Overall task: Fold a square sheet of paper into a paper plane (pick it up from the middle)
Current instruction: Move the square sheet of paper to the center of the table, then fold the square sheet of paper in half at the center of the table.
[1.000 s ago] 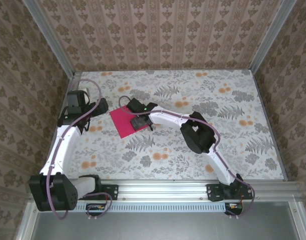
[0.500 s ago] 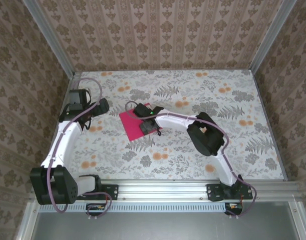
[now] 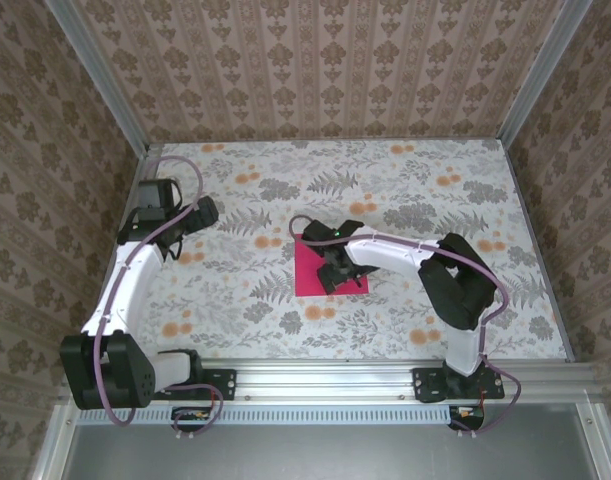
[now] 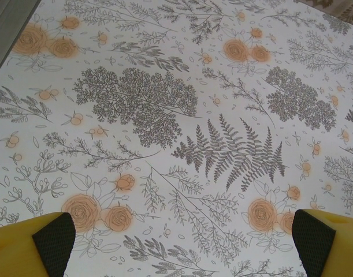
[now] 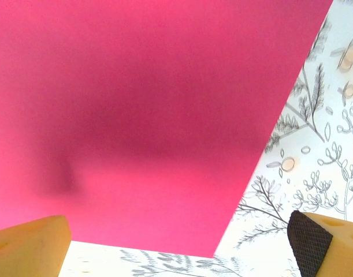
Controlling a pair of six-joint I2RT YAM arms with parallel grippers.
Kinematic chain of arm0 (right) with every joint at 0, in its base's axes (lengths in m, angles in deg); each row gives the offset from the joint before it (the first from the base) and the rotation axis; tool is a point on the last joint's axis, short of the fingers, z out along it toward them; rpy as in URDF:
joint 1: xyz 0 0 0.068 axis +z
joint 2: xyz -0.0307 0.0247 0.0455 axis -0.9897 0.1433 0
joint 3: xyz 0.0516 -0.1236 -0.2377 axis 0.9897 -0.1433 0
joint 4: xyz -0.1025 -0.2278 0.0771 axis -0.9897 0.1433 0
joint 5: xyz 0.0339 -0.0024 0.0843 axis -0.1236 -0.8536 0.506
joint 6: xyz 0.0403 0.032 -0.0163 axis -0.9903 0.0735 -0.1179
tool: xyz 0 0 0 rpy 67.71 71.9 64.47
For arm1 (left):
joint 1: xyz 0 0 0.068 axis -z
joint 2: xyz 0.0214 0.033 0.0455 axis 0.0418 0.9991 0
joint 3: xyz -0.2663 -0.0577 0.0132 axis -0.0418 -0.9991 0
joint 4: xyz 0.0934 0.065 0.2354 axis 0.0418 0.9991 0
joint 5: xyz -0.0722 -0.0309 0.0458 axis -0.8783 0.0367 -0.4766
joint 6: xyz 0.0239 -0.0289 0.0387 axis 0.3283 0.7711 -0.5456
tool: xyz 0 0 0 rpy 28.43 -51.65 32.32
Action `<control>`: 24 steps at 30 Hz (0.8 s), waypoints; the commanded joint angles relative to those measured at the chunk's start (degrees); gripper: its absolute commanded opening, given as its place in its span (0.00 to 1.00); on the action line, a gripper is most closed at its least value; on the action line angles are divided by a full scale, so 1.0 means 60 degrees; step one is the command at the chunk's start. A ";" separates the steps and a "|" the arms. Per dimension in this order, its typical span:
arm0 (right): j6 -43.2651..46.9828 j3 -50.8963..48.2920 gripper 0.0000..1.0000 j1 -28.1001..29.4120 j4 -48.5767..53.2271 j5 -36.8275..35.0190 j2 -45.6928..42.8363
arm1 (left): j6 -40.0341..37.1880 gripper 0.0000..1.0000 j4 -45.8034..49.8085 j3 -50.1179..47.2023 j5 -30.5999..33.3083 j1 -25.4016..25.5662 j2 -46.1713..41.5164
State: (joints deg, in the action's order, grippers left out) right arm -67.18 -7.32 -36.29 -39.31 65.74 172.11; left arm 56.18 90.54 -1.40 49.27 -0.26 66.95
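The square sheet of paper (image 3: 309,278) is bright magenta-pink and lies flat and unfolded on the flowered tablecloth near the table's middle. My right gripper (image 3: 336,263) hovers low over the sheet's centre and hides part of it. In the right wrist view the square sheet of paper (image 5: 153,115) spreads under the right gripper (image 5: 176,238), whose yellow fingers (image 5: 32,242) stand wide apart and open. My left gripper (image 3: 206,211) is at the back left, away from the sheet. It stands open over bare cloth, seen as the left gripper (image 4: 182,238). The paper plane is out of view.
The tablecloth (image 3: 405,190) with grey ferns and orange roses covers the whole table. Patterned walls with metal corner posts (image 3: 530,70) close in the back and sides. A metal rail (image 3: 335,380) with the arm bases runs along the near edge.
My right gripper has swept right and nearer, and the pink sheet has slid with it from a little left of the table's middle to the middle. The left arm has barely moved.
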 commanded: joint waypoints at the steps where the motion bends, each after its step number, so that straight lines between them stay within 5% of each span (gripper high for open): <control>1: -0.1327 0.0846 1.00 -0.0020 0.0292 0.0441 -0.0058 | 0.0353 1.00 0.0261 0.0150 -0.0110 -0.0118 -0.0091; 24: -0.3298 0.2703 1.00 -0.0521 0.0075 0.0872 0.2700 | 0.0214 1.00 0.0407 0.0035 -0.0119 -0.0168 -0.0153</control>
State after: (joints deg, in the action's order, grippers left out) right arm -85.85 7.85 -39.50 -40.84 69.68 186.34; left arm 57.05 91.35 -1.40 49.22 -0.94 66.78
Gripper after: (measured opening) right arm 0.999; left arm 0.999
